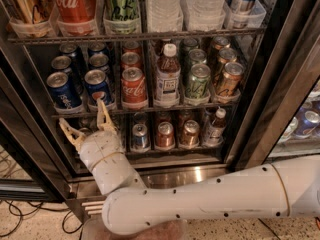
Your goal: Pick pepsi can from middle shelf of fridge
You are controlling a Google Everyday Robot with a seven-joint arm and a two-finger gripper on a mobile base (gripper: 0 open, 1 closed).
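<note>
Fridge: the big dark-framed fridge (282,79) fills the view, racks of drinks top to bottom, with a steel base strip (200,174) below.
Arm: the white arm (210,199) sweeps in from the right along the near edge, and its wrist bends upward at the left.
Middle shelf: the middle shelf (165,107) is packed front to back, with blue cans at the left, then red, a bottle, green, and copper at the right.
Gripper: the gripper (82,114) sits low at the left, in front of the lower rack, pointing up at the middle shelf's front edge.
Fingers: the fingers (104,116) are spread wide apart with nothing between them. The right one's tip overlaps the lower part of the front blue can; I cannot tell if it touches.
Pepsi can: the pepsi can (98,86) stands upright at the front of the second row from the left, on the middle shelf.
Neighbours: a second blue can (62,90) stands just left of it, a Coca-Cola can (133,86) just right, and a white-capped bottle (167,76) beyond that.
</note>
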